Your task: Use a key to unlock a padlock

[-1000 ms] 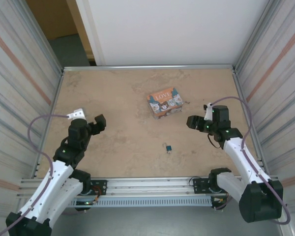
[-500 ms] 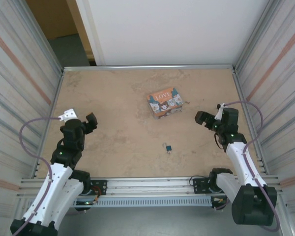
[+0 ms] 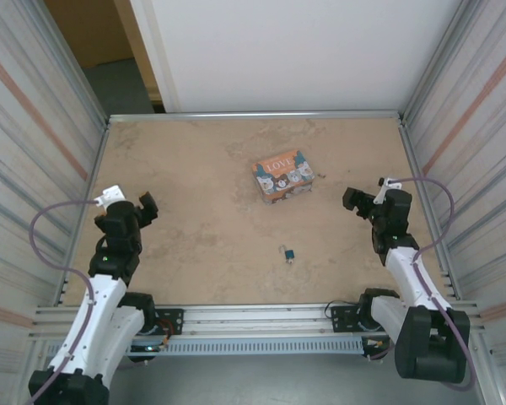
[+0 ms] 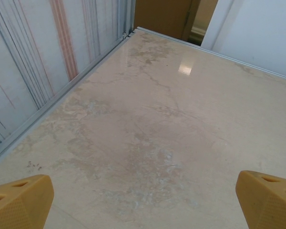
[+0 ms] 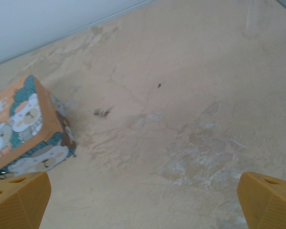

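The padlock (image 3: 289, 253) lies loose on the desk (image 3: 202, 160), about mid-width and close to the arm bases. Count: one padlock, one orange LOVE box (image 3: 282, 175), two arms. I cannot tell whether a key sits in the lock, as it is too small in the top view.

State of the right gripper (image 3: 355, 201): spread wide, nothing held. The wrist view has its orange fingers (image 5: 269, 200) far apart over bare desk, with the LOVE box ahead and to its left.

State of the left gripper (image 3: 141, 207): also spread wide and empty, facing bare desk toward the far left corner.

The relation that matters: from the right gripper the padlock is back toward the bases and inboard to its left. From the left gripper it is to the right and back, well apart. The right arm is clearly nearer.

Long axis looks diagonal, shackle end away from the bases and slightly left. That's a guess at this size.

My read: neither gripper is aimed at the lock. The right arm would need to swing inboard and pull back over it.
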